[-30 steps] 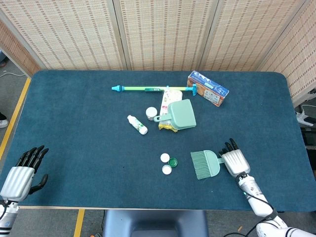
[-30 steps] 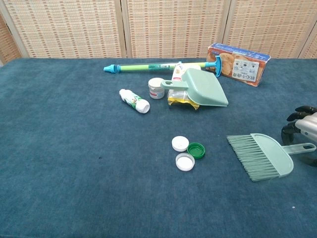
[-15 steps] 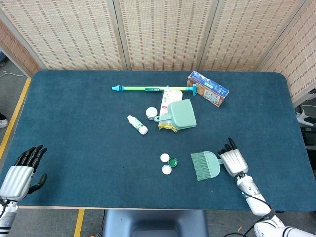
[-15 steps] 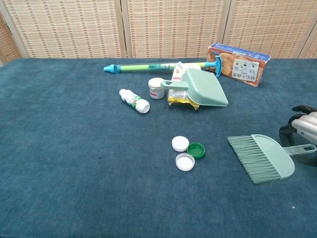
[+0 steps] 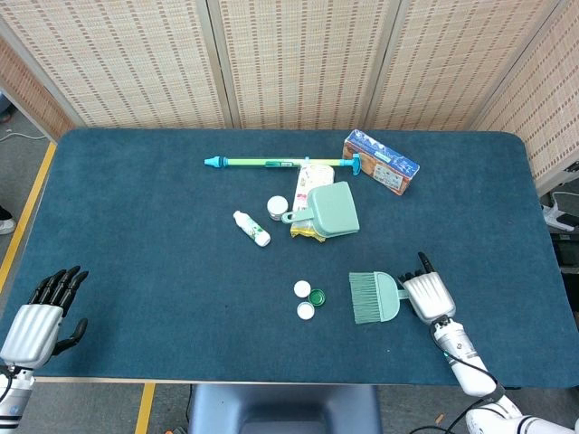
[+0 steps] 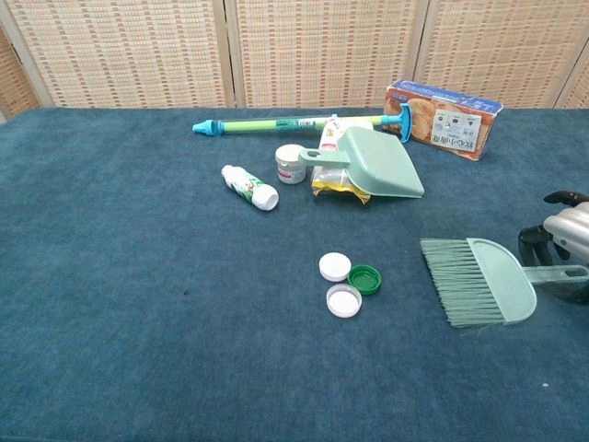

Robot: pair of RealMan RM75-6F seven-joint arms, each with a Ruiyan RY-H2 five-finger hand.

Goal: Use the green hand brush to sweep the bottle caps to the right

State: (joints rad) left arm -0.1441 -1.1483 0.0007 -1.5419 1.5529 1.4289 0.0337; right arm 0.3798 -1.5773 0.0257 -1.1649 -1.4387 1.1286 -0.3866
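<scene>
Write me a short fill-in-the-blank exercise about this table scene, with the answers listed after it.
1. The green hand brush has its bristles pointing toward the three bottle ____.
2. Among the bottle caps, two are white and one is ____.
3. The brush's handle is at the robot's ____ hand.
4. The dustpan lies partly on a ____ packet.

Missing words: caps; green; right; yellow

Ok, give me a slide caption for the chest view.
Right hand holds the green brush by its handle, bristles facing three bottle caps on the blue table.
</scene>
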